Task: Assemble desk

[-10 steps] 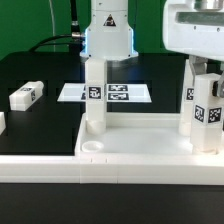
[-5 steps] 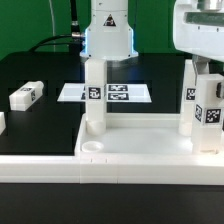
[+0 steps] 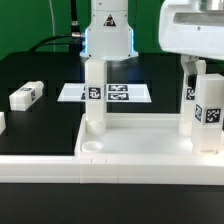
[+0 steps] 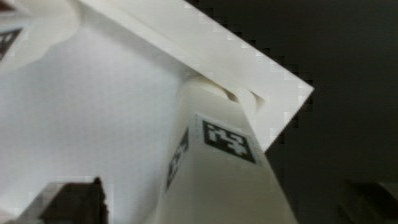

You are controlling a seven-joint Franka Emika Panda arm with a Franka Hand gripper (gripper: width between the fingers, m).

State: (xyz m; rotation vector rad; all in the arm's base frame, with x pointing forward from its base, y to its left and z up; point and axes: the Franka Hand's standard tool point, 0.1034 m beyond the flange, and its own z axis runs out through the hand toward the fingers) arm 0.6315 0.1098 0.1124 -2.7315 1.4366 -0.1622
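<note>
Gripper (image 3: pixel 203 66) wider now (leg (image 3: pixel 211 112) upright)

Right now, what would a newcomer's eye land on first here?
The desk top fills the exterior view's foreground with three white legs upright in it, named by that view's sides: the left leg, the rear right leg and the front right leg. The gripper hangs open over the front right leg. A loose leg lies on the black table at that view's left.

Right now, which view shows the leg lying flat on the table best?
The exterior view: the leg lies whole on the black table, at that view's left. The wrist view shows none of it, only an upright leg close up.
</note>
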